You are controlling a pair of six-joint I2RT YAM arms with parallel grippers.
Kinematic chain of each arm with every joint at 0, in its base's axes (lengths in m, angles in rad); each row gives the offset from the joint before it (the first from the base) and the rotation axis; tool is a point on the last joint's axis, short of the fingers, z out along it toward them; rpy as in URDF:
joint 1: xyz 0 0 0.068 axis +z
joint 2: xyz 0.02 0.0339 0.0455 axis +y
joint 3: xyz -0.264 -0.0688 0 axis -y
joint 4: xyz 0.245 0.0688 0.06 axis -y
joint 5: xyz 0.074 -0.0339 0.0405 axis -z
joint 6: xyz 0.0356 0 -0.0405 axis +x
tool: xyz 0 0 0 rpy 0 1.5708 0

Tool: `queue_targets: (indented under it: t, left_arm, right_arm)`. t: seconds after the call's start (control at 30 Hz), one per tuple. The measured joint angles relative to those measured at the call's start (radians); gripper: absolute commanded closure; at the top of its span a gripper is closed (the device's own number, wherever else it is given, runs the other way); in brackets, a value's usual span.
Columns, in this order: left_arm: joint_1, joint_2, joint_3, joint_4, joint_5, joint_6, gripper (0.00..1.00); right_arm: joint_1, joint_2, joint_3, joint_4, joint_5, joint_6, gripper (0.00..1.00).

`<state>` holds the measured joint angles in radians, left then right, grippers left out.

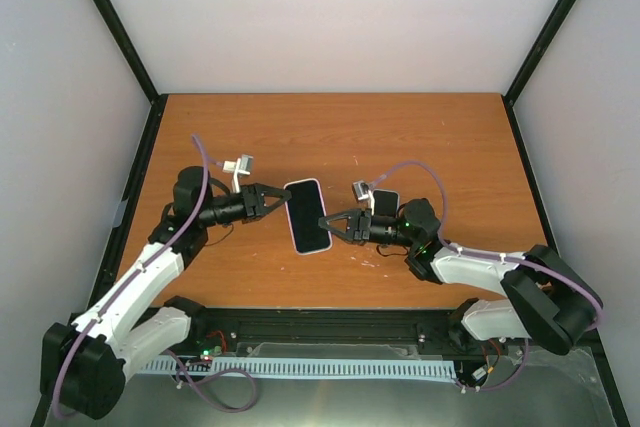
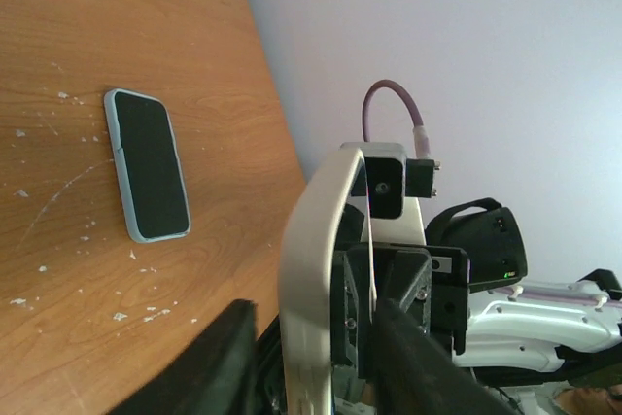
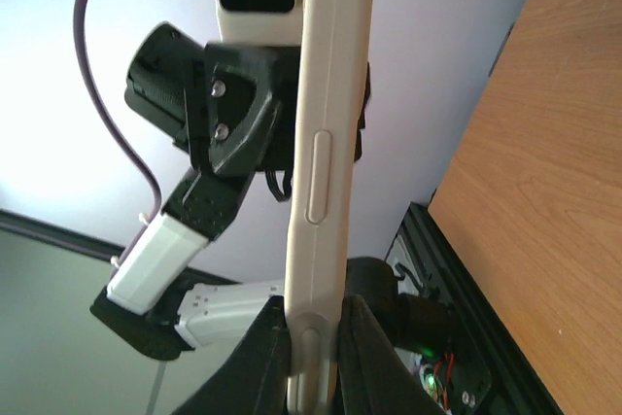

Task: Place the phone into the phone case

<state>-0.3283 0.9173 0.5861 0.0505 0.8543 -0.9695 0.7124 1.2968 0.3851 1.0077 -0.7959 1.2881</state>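
Phone with whitish rim (image 1: 307, 215) — left tool (image 1: 283, 197) open at one end, right tool (image 1: 324, 220) clamps the other.

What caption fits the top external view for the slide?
Right gripper clamps one edge of a dark-screened, whitish-rimmed rectangular phone over the brown wooden table.

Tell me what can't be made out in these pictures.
1. Top view: the phone case is partly hidden by the right arm.
2. Right wrist view: the white-rimmed phone shows edge-on only, with its top cut off by the frame, so its screen is unseen.
3. Left wrist view: the left gripper is blurred and cut off at the bottom edge, so its grip is unclear.
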Motion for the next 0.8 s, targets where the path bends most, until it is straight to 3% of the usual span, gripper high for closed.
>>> queue_targets:
  t: [0.13,0.5,0.57,0.63,0.8]
  left_arm:
    - [-0.003,0.013,-0.003,0.007,0.018,-0.007,0.47]
    - [-0.004,0.014,-0.187,0.220,0.089,-0.143,0.32]
    - [-0.005,0.018,-0.190,0.242,0.098,-0.151,0.34]
    - [-0.006,0.028,-0.190,0.271,0.104,-0.158,0.43]
    - [-0.006,0.062,-0.188,0.305,0.116,-0.169,0.76]
  right_arm:
    - [0.002,0.015,0.000,0.040,0.074,0.048,0.96]
    - [0.002,0.235,-0.001,0.344,0.222,0.240,0.97]
    - [0.002,0.267,-0.001,0.375,0.228,0.258,0.96]
    - [0.002,0.288,-0.001,0.399,0.233,0.269,0.95]
    - [0.002,0.315,-0.001,0.444,0.239,0.288,0.92]
